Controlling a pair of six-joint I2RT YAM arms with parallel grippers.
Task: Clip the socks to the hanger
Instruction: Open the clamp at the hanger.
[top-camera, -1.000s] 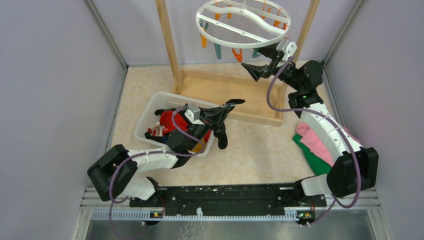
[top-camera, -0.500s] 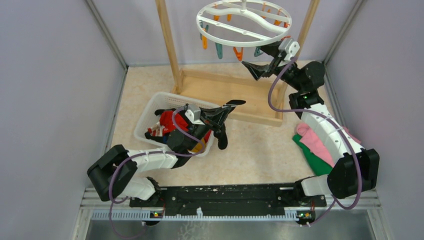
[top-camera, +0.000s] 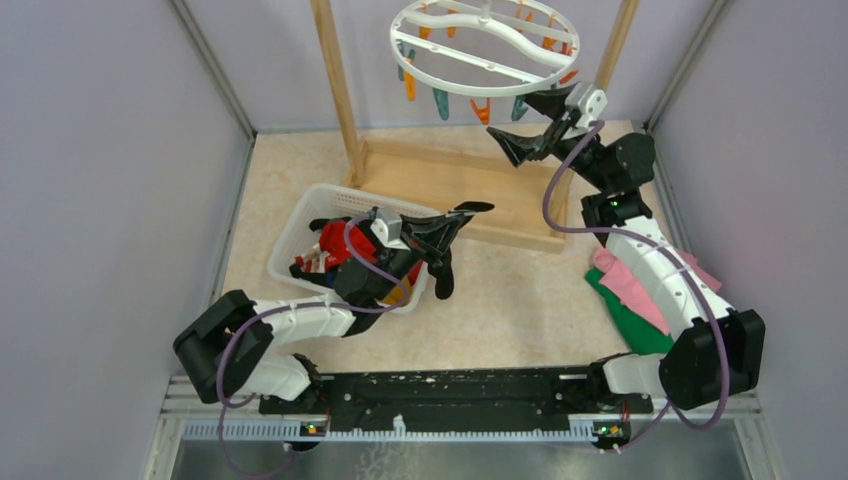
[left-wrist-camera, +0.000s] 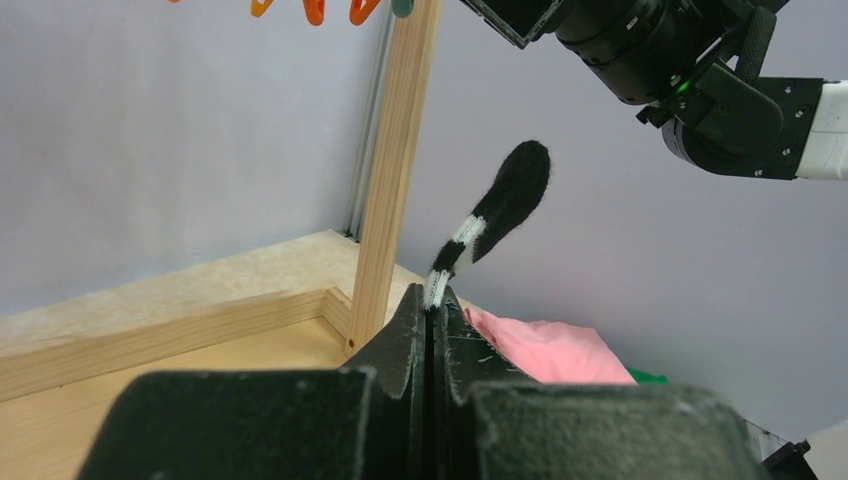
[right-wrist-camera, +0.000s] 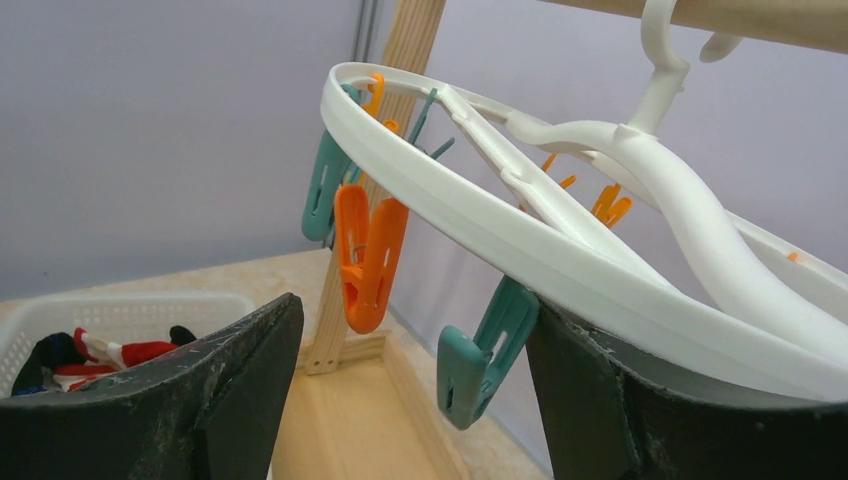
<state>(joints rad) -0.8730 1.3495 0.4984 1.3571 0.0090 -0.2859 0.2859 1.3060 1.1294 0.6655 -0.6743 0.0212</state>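
Note:
My left gripper (top-camera: 452, 225) is shut on a black sock with white stripes (left-wrist-camera: 500, 215). The sock sticks up out of the closed fingertips (left-wrist-camera: 435, 298), just right of the basket. The hanger (top-camera: 440, 75), a white ring with crossbars, hangs from the rack at the back. My right gripper (top-camera: 515, 118) is open right under the ring's near right rim. In the right wrist view a teal peg (right-wrist-camera: 485, 355) dangles between its fingers (right-wrist-camera: 412, 310), and an orange peg (right-wrist-camera: 368, 260) hangs just beyond. The right finger (right-wrist-camera: 590, 400) lies against the ring's underside (right-wrist-camera: 480, 215). More socks (top-camera: 335, 245) are in the basket.
The white mesh basket (top-camera: 300, 215) sits left of centre under my left arm. The wooden rack's base (top-camera: 450, 190) and left post (top-camera: 335, 80) stand at the back. Pink and green cloths (top-camera: 630, 285) lie by the right arm. Grey walls close in both sides.
My right gripper has risen and moved slightly right and toward the front, its jaws spreading wider. The ring has swung slightly. The left arm and its sock have stayed still.

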